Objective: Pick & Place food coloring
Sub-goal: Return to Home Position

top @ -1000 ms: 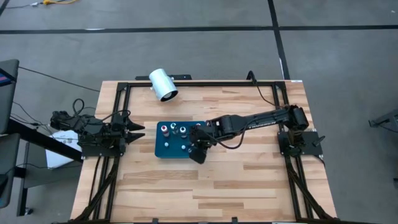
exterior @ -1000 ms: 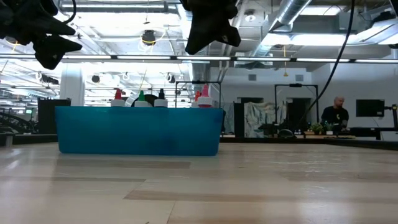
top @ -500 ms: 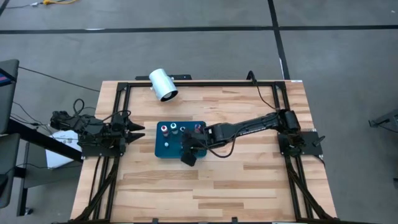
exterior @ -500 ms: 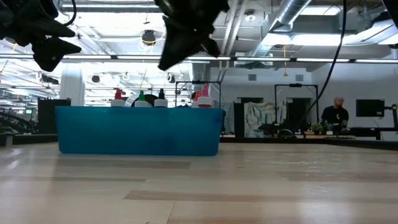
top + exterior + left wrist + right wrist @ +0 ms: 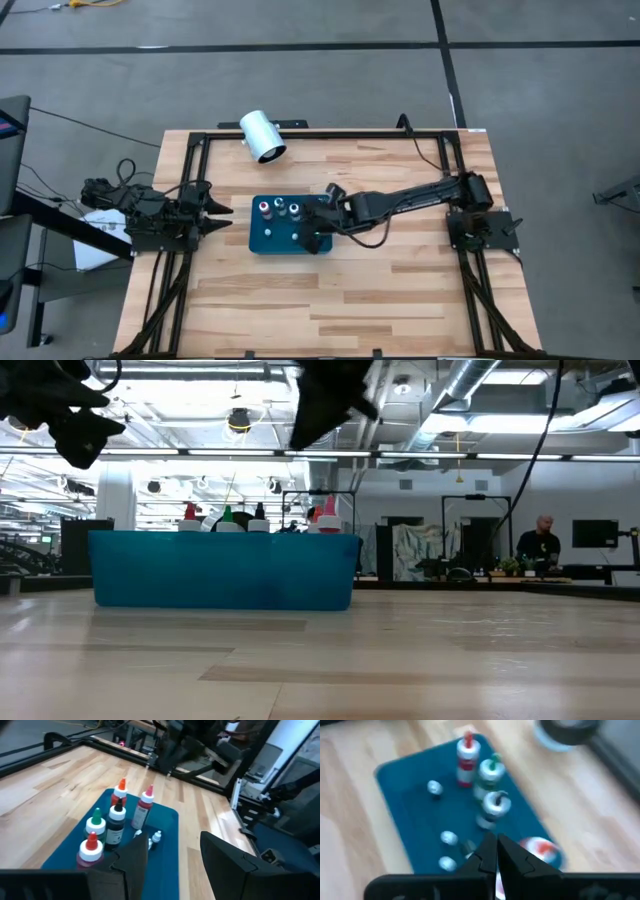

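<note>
The left gripper (image 5: 222, 213) waits at the left edge of the wooden surface (image 5: 380, 290), in the same spot as a second ago. Its jaws stand wide apart with nothing between them, as the left wrist view shows (image 5: 175, 865).

Toward the far edge, a white cylinder (image 5: 263, 136) lies on its side against the black frame (image 5: 330, 134), well apart from the rest.

Near the middle sits the teal tray (image 5: 258, 226). The food coloring bottles (image 5: 280, 208) stand upright in it along its far side. In the left wrist view they show orange, pink, green, black and red tops (image 5: 116, 822). Each has a coloured label band, but the print is too small to read. A few whitish pieces (image 5: 156, 837) lie on the tray floor beside them. From the low view only the bottle tops (image 5: 227, 513) clear the tray's wall (image 5: 225, 570). Bottles and tray lie as they did a second ago.

The right gripper (image 5: 313, 238) hangs above the tray's right part, clear of the bottles. Its jaws are pressed together and hold nothing (image 5: 495, 852). Half a second ago it hung farther left, over the tray's near edge. It has since swung back to the right, and in the low view it sits at the very top (image 5: 330, 400). Its arm reaches in over the surface from the right.

Far off on the right of the low view, a person (image 5: 543, 540) is in the room behind the surface.
</note>
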Available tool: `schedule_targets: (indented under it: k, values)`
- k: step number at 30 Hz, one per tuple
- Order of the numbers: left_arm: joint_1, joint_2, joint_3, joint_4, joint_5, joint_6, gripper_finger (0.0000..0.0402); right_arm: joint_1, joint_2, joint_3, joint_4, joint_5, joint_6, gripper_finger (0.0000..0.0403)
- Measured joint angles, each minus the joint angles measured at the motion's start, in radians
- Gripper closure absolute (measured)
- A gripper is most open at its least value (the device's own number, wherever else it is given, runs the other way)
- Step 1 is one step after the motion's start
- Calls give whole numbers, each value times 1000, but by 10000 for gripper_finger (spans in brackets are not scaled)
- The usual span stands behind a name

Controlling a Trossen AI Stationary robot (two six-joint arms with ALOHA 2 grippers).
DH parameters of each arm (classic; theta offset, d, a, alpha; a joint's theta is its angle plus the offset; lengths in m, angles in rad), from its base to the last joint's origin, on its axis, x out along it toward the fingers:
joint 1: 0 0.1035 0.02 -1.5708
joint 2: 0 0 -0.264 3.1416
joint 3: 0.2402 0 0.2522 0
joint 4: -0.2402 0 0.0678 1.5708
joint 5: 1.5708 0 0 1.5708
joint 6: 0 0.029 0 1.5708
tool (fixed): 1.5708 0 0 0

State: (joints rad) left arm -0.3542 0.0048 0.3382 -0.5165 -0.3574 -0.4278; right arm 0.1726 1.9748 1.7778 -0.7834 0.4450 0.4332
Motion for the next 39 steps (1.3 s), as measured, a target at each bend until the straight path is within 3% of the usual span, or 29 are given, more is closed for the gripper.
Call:
schedule_targets:
  k: [9,16,30,39]
  values:
    - [0,0,0,27,12,15,230,52,-129,-20,-250,214,24,398]
    - [0,0,0,99,12,88,230,107,-319,-241,-248,274,132,398]
    - [0,0,0,111,0,115,230,167,-827,-790,9,262,160,398]
    - [0,0,0,104,-24,57,230,131,-1099,-1069,314,260,-10,398]
